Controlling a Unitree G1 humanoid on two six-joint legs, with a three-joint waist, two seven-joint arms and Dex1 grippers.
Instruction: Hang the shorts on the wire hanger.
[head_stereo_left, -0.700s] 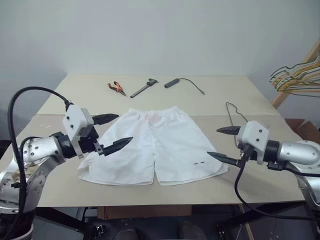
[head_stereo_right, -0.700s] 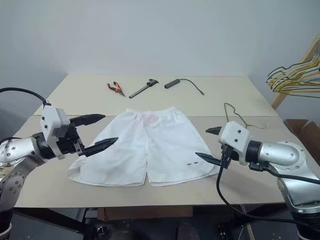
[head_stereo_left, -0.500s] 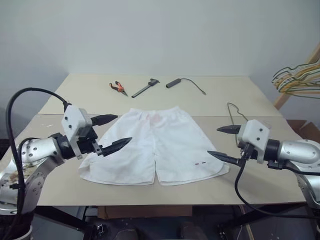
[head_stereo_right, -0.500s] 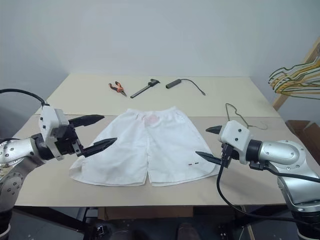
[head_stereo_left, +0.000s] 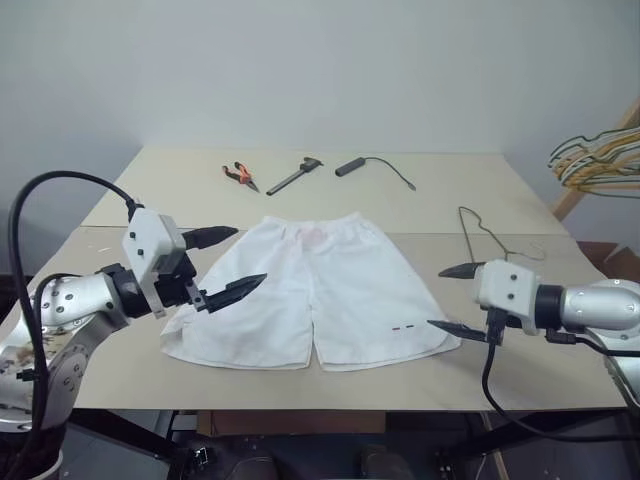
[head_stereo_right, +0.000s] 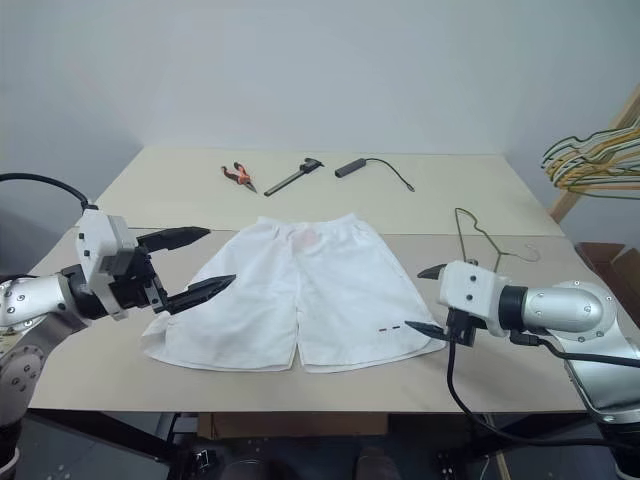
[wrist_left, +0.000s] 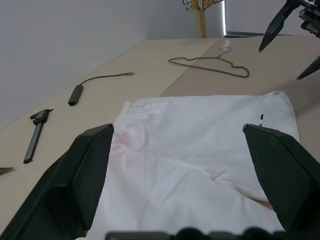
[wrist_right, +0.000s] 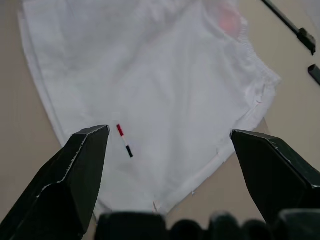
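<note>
The white shorts (head_stereo_left: 310, 290) lie flat on the table's near half, waistband toward the far side, two small dashes near the right leg hem. The thin dark wire hanger (head_stereo_left: 490, 235) lies flat to the right of the shorts, hook toward the right. My left gripper (head_stereo_left: 250, 256) hovers open over the shorts' left edge, empty. Open and empty too, my right gripper (head_stereo_left: 436, 297) hangs by the right leg hem, in front of the hanger. The left wrist view looks across the shorts (wrist_left: 200, 135) to the hanger (wrist_left: 210, 62). The right wrist view looks down on the shorts (wrist_right: 150, 75).
Orange-handled pliers (head_stereo_left: 238, 175), a dark caliper-like tool (head_stereo_left: 292, 177) and a black device with a cable (head_stereo_left: 350, 166) lie at the table's far side. Bunched coloured hangers (head_stereo_left: 600, 160) hang off a wooden rack at the right. The table's front edge (head_stereo_left: 330, 398) is near.
My right gripper has sunk a little and drifted toward the table's front right, still open. The left gripper and the shorts have stayed put; the camera shifted slightly.
</note>
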